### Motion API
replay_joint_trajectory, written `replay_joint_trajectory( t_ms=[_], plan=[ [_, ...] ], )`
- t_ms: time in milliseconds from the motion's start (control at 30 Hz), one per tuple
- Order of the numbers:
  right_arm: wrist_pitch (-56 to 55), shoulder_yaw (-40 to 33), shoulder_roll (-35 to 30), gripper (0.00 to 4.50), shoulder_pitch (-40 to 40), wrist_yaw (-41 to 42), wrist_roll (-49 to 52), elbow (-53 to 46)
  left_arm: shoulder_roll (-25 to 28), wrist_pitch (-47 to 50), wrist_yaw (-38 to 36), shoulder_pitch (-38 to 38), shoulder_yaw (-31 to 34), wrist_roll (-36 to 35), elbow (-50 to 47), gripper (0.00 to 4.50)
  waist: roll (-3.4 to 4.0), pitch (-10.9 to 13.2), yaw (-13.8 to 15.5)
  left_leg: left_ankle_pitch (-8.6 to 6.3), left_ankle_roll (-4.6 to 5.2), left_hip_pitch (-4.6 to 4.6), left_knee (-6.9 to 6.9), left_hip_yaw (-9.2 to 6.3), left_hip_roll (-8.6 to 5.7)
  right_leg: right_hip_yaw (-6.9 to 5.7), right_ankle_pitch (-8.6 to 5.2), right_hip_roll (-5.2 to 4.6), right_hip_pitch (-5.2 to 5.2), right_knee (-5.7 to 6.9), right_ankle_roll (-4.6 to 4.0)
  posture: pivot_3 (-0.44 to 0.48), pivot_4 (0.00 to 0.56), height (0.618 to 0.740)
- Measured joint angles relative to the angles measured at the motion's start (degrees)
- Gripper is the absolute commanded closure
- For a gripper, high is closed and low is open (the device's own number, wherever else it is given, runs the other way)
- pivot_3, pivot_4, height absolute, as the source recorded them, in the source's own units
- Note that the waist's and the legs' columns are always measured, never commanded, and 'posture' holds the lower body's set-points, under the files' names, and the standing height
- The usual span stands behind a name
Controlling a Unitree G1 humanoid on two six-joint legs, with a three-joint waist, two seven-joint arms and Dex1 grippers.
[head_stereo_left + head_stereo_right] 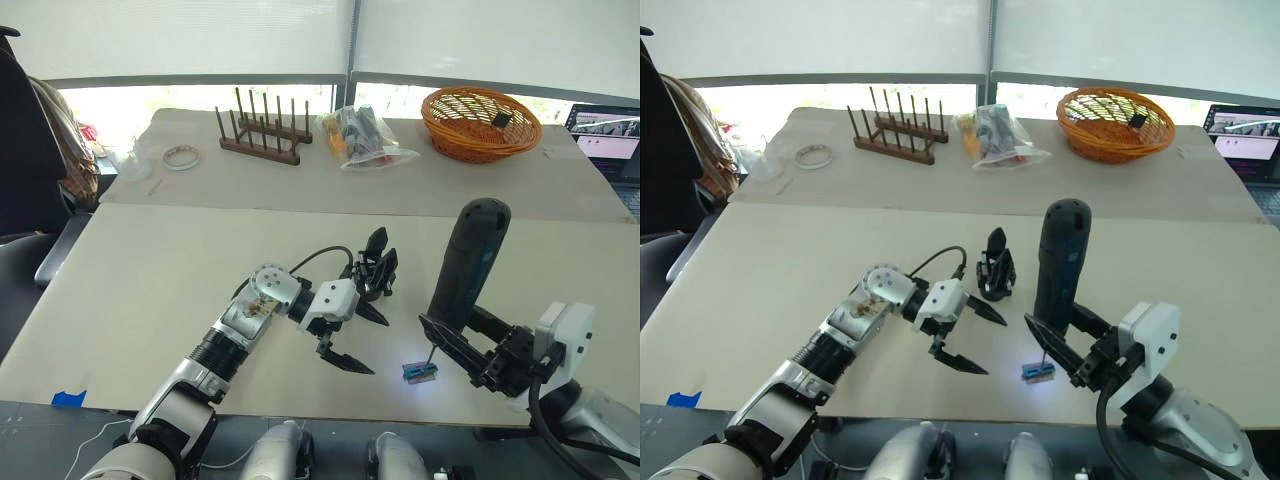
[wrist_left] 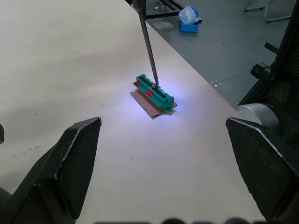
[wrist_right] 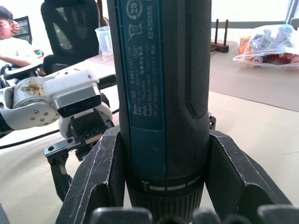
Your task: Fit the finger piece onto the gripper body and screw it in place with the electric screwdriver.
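Note:
The electric screwdriver [image 1: 470,262] stands nearly upright at the table's front right, with my right gripper [image 1: 450,328] shut on its lower handle. Its thin bit [image 2: 148,42] rests on a small green block [image 1: 420,370], which glows under the tool's white light. The gripper body [image 1: 376,268] stands on the table just left of the screwdriver, with a pointed black finger sticking up from it. I cannot tell whether that is the finger piece. My left gripper [image 1: 376,346] hangs open and empty in front of the gripper body, facing the green block [image 2: 154,93].
On the far table are a wicker basket [image 1: 480,122], a wooden peg rack [image 1: 262,135], a plastic bag of parts [image 1: 360,136] and a tape roll [image 1: 181,156]. A laptop [image 1: 605,130] sits far right. A person [image 3: 9,37] sits beyond the table.

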Motion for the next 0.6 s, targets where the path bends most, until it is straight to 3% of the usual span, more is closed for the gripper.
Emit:
replay_joint_trajectory(
  t_ms=[400, 600],
  plan=[
    [0.00, -0.01, -0.08, 2.53, 0.80, -0.41, 0.01, 0.00, -0.07, 0.00, -0.02, 0.00, 0.00, 0.00, 0.00, 0.00, 0.00, 0.00, 0.00, 0.00, 0.00, 0.00, 0.00, 0.00, 0.00, 0.00, 0.00, 0.00, 0.00, 0.00, 0.00, 0.000, 0.150, 0.740],
    [0.31, -2.88, -1.74, 2.53, -0.49, -3.07, 6.90, -1.90, 0.13, -0.02, -0.09, 0.01, -0.01, 0.00, 0.00, 0.00, 0.00, 0.00, -0.02, 0.00, 0.00, 0.00, 0.00, -0.01, 0.02, 0.01, 0.00, 0.00, 0.00, 0.00, 0.00, 0.000, 0.150, 0.740]
  ],
)
